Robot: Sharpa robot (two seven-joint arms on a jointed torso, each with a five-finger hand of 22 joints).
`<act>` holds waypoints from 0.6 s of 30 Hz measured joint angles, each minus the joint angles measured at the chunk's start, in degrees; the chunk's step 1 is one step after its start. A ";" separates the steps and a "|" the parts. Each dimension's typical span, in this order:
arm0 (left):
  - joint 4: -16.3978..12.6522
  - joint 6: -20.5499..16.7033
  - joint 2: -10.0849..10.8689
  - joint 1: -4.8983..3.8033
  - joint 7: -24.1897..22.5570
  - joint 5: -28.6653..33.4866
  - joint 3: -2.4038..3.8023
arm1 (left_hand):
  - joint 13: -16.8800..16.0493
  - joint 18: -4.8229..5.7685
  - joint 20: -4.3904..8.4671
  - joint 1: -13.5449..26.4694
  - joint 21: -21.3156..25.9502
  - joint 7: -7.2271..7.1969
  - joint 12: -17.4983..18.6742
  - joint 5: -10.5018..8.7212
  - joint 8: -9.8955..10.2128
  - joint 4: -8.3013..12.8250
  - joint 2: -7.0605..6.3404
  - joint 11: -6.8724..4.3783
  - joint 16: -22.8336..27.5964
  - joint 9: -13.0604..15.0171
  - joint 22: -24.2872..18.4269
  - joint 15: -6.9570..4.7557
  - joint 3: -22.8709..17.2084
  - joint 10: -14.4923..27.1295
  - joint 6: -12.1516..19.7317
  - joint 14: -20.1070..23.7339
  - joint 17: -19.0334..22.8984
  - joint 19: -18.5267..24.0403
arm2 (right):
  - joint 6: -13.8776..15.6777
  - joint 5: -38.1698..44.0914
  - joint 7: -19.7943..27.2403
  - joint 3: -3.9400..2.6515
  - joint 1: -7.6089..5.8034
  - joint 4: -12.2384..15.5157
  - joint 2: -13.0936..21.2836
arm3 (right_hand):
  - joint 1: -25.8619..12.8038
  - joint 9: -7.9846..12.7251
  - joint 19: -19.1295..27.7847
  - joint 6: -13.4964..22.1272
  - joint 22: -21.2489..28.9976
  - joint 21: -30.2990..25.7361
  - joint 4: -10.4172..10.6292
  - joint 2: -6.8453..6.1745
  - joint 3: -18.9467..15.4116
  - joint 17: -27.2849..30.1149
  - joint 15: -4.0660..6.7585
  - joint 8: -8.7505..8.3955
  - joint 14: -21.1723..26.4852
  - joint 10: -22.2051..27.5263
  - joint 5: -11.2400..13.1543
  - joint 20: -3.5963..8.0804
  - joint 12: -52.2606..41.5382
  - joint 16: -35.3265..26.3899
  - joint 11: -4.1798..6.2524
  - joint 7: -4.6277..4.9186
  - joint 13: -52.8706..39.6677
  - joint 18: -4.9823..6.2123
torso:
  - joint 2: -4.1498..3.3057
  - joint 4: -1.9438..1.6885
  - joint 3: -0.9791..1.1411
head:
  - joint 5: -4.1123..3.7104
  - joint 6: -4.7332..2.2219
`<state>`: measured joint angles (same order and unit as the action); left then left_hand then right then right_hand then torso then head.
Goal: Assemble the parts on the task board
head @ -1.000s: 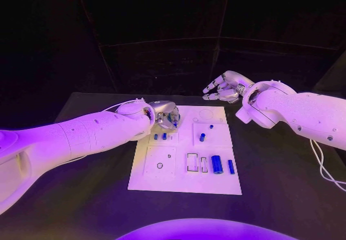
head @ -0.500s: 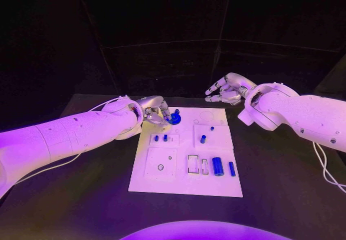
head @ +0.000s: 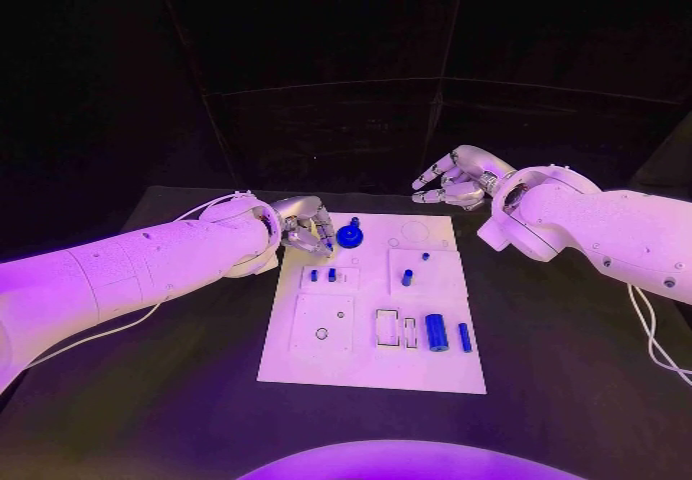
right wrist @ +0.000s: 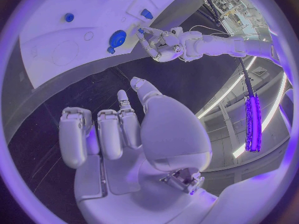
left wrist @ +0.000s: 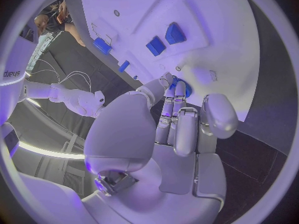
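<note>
Now left hand [head: 307, 228] fingers [left wrist: 176, 92] pinching small blue part [head: 351, 236] at white board [head: 372, 360] far edge; right hand [head: 459, 178] half-curled, empty.

Both arms are white, built of smooth rounded shells with bulging joint housings. Small dark screw holes dot the right arm [head: 606, 235], and a thin white cable loops beside it; another runs along the left arm [head: 144, 275]. The left hand [head: 307, 228] and right hand [head: 459, 177] are silver, with segmented metallic fingers [left wrist: 177, 119].
</note>
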<state>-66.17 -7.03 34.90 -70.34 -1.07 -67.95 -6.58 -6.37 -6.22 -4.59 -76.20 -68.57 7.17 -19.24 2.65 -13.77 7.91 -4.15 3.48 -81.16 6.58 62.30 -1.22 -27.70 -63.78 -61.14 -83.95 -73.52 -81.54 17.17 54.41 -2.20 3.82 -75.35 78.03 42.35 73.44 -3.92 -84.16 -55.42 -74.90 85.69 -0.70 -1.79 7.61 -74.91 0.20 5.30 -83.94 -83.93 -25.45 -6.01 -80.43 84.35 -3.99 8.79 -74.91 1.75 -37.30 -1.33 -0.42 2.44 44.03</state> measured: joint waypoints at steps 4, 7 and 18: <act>0.67 0.92 -0.59 0.02 0.09 -0.09 -0.02 | 0.01 0.01 0.00 0.00 0.00 0.00 0.00 0.00 0.00 0.00 0.00 0.00 0.00 -0.02 0.12 0.00 0.00 0.00 0.00 0.00 0.08 0.00 | 0.00 0.00 0.00 0.00 0.00 -0.04 -0.09 | 0.00 0.00 0.00 0.00 0.00 0.00 0.00 0.00 0.00 0.00 0.00 0.00 0.00 0.00 0.00 0.00 0.00 0.00 0.00 0.00 0.00 0.00 | 0.00 0.00 0.01 | -0.03 0.10; 1.00 1.50 -0.79 0.03 0.17 -0.16 -0.03 | 0.01 0.00 0.00 0.00 0.00 0.00 0.00 0.00 0.00 0.00 0.00 0.00 0.00 -0.03 0.12 0.00 0.00 0.00 0.00 0.00 0.08 0.00 | 0.00 0.00 0.00 0.00 0.00 -0.04 -0.12 | 0.00 0.00 0.00 0.00 0.00 0.00 0.00 0.00 0.00 0.00 0.00 0.00 0.00 0.00 0.00 0.00 0.00 0.00 0.00 0.00 0.00 0.00 | -0.01 0.03 0.02 | 0.01 0.14; 2.04 3.05 -1.18 0.04 0.69 -0.50 -0.06 | 0.02 0.00 0.00 0.00 0.00 0.00 0.00 0.00 0.01 0.00 0.00 0.00 0.24 -0.04 0.11 0.00 0.00 0.01 0.00 0.00 0.22 0.00 | 0.00 0.00 0.02 0.00 0.00 -0.05 -0.16 | 0.00 0.00 0.00 0.00 0.00 0.00 0.17 0.00 0.17 0.00 0.00 0.00 0.00 0.00 0.00 0.00 0.00 0.00 0.00 0.00 0.00 0.00 | -0.03 0.03 0.03 | -0.02 0.27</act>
<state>-64.13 -3.98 33.72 -70.29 -0.38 -68.45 -6.64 -6.35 -6.22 -4.59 -76.20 -68.57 7.17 -19.24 2.65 -13.76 7.91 -4.15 3.48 -80.93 6.53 62.41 -1.22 -27.70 -63.77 -61.13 -83.95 -73.30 -81.54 17.17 54.41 -2.17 3.82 -75.35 77.98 42.19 73.43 -3.91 -84.16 -55.42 -74.90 85.69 -0.53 -1.79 7.78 -74.91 0.20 5.30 -83.93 -83.93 -25.45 -6.01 -80.43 84.35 -3.99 8.79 -74.91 1.75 -37.33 -1.31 -0.38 2.42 44.30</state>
